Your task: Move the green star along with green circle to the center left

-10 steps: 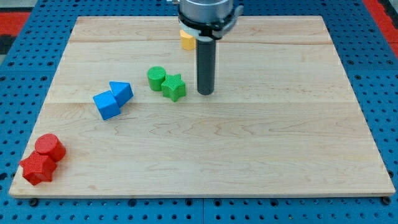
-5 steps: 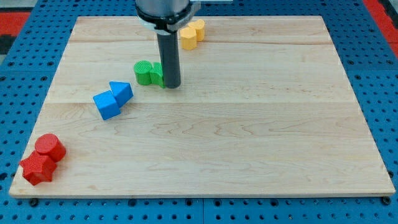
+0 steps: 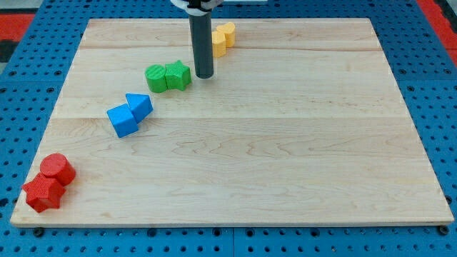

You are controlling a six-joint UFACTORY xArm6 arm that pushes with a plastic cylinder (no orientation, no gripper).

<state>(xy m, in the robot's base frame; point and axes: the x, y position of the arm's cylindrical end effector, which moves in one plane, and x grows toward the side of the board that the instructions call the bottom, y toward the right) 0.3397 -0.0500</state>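
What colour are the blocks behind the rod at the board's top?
Yellow blocks, seen in the camera view, partly hidden by the rod.

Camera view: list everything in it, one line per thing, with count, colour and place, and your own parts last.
green circle: one, green, upper left of centre, touching the star.
green star: one, green, at the circle's right.
blue cube: one, blue, left of centre.
blue triangle: one, blue, against the cube's upper right.
red cylinder: one, red, bottom-left corner.
red star-like block: one, red, just below the cylinder.
yellow blocks: apparently two, yellow, top edge, partly behind the rod.
wooden board: one, pale wood.
blue pegboard: one, around the board.
my tip: one, dark, just right of the star.
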